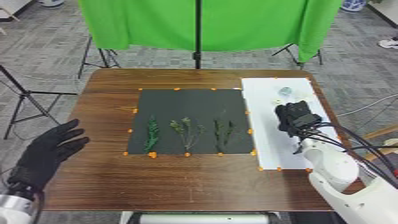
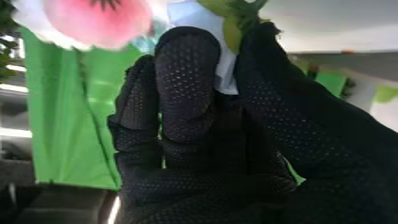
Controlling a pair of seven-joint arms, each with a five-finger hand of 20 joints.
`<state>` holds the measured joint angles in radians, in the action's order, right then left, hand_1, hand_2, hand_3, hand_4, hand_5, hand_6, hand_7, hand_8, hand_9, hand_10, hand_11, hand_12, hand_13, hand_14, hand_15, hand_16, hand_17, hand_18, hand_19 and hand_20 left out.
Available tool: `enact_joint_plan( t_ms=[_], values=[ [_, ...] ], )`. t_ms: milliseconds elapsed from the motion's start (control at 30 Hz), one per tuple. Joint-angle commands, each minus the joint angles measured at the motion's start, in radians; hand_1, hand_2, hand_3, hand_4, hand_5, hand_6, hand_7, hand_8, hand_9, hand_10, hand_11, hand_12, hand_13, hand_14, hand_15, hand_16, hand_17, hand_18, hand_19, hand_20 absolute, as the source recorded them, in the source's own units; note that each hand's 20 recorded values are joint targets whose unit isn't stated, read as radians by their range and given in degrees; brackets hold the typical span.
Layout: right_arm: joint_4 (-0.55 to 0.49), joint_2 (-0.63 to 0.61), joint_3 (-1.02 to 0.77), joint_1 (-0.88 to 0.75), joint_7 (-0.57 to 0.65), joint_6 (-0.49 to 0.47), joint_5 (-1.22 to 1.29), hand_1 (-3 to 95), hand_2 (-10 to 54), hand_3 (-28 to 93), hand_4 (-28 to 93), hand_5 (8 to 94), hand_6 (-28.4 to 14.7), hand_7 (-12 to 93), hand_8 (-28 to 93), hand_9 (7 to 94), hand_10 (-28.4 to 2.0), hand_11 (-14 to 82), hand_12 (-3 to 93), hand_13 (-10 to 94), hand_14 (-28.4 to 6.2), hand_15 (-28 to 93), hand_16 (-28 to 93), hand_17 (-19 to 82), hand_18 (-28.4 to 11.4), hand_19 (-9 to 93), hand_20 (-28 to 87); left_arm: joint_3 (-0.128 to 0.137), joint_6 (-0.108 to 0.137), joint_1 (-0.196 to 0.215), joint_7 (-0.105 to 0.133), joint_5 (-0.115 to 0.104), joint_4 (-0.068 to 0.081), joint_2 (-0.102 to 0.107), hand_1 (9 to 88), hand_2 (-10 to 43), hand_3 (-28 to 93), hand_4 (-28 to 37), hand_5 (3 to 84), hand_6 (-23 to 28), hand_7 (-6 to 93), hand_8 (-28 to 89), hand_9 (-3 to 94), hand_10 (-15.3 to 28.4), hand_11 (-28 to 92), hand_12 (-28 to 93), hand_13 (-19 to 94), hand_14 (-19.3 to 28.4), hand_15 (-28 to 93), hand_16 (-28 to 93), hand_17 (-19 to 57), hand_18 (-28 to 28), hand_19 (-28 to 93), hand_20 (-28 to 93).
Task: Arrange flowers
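Flower pickup: my right hand [image 1: 296, 117] pinches what looks like a pale flower [image 2: 197, 17] above the white sheet [image 1: 277, 150], three o'clock; next should come a lift toward the dark mat [image 1: 191, 106], nine o'clock.

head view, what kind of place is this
Probably a robot test area or studio set up for filming: a green backdrop hangs on a stand, tripods stand around the wooden table, and the dark mat has orange markers along its edges.
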<state>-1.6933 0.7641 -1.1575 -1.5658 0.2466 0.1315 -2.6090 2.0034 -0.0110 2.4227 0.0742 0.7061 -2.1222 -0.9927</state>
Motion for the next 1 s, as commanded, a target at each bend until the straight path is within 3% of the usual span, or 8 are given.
enact_joint_plan(
  t_ms=[33, 433, 733, 767, 900, 933, 967, 1000],
  values=[
    [-0.043, 0.014, 0.044, 0.063, -0.037, 0.083, 0.053, 56.0, -9.5, 85, -28, 63.6, -0.4, 57, 1, 75.9, -6.5, 26.9, 48.8, 73, 1.4, 54, 46, 33, -15.8, 78, 42, 0.049, 0.0, 0.009, -0.005, -0.003, -0.005, 0.037, 26.2, -1.6, 70, -26.7, 34.7, 5.1, 20.1, -10, 31.8, 13.9, 25, 16, 28, 17.0, 35, -2, -6.5, 23.1, 52, 0],
    [0.012, 0.269, 0.291, 0.369, -0.183, 0.117, 0.077, 54.5, -9.5, 85, -28, 65.0, 1.1, 56, 2, 79.1, -5.1, 22.5, 49.2, 74, 1.4, 55, 46, 31, -17.4, 74, 45, 0.118, -0.004, 0.047, -0.035, -0.009, -0.016, 0.072, 26.3, -1.6, 70, -26.9, 34.6, 5.1, 20.0, -10, 31.7, 13.9, 25, 16, 28, 17.1, 35, -2, -6.5, 23.1, 52, 0],
    [0.143, 0.506, 0.353, 0.423, -0.25, 0.013, 0.036, 54.2, -9.5, 84, -28, 66.3, 1.6, 55, -2, 81.1, -4.4, 19.1, 48.2, 75, 1.9, 53, 47, 31, -17.3, 73, 46, 0.081, -0.004, 0.009, -0.042, -0.018, 0.004, 0.1, 26.4, -1.6, 70, -26.8, 34.7, 5.1, 20.1, -10, 31.7, 14.0, 25, 16, 28, 17.2, 35, -2, -6.5, 23.1, 52, 0],
    [0.15, 0.526, 0.361, 0.425, -0.255, -0.006, 0.024, 54.1, -9.5, 84, -28, 66.4, 1.6, 55, -2, 81.2, -4.4, 19.0, 48.1, 76, 1.8, 53, 47, 31, -17.3, 73, 46, 0.078, 0.011, 0.024, -0.028, -0.031, 0.003, 0.121, 26.4, -1.6, 70, -26.8, 34.6, 5.1, 20.1, -10, 31.7, 14.0, 25, 16, 28, 17.1, 35, -2, -6.5, 23.1, 52, 0],
    [0.178, 0.595, 0.394, 0.433, -0.282, -0.046, -0.022, 54.0, -9.5, 84, -28, 66.5, 2.2, 55, -2, 81.7, -4.1, 18.3, 47.6, 76, 1.5, 53, 47, 30, -17.3, 72, 46, 0.069, -0.005, -0.006, -0.057, -0.013, 0.008, 0.108, 26.3, -1.6, 70, -26.8, 34.6, 5.1, 20.0, -10, 31.7, 14.0, 25, 16, 28, 17.2, 35, -2, -6.4, 23.1, 52, 0],
    [0.189, 0.613, 0.397, 0.434, -0.298, -0.052, -0.039, 53.9, -9.5, 83, -28, 66.5, 2.4, 55, -2, 82.0, -3.9, 18.0, 47.3, 76, 1.6, 53, 46, 30, -17.3, 72, 46, 0.066, 0.009, 0.007, -0.043, -0.026, 0.008, 0.13, 26.4, -1.5, 70, -26.8, 34.6, 5.2, 19.9, -10, 31.7, 14.0, 25, 16, 28, 17.2, 35, -2, -6.4, 23.1, 52, 0],
    [0.209, 0.639, 0.387, 0.434, -0.322, -0.061, -0.069, 53.8, -9.5, 83, -28, 66.7, 2.5, 54, -2, 82.5, -3.5, 17.5, 46.8, 76, 1.6, 53, 46, 30, -17.3, 72, 46, 0.063, 0.006, 0.001, -0.049, -0.022, 0.008, 0.128, 26.3, -1.6, 70, -26.8, 34.6, 5.2, 19.9, -10, 31.7, 13.9, 25, 16, 28, 17.2, 35, -2, -6.5, 23.1, 52, 0],
    [0.188, 0.626, 0.429, 0.441, -0.293, -0.058, -0.059, 53.8, -9.5, 83, -28, 67.1, 2.6, 54, -2, 82.9, -3.3, 17.0, 46.4, 76, 1.5, 53, 46, 30, -17.3, 72, 46, 0.078, 0.002, 0.026, -0.043, -0.019, -0.008, 0.117, 26.3, -1.6, 70, -26.8, 34.6, 5.1, 19.9, -10, 31.7, 13.9, 25, 16, 28, 17.1, 35, -2, -6.5, 23.1, 52, 0]
  ],
)
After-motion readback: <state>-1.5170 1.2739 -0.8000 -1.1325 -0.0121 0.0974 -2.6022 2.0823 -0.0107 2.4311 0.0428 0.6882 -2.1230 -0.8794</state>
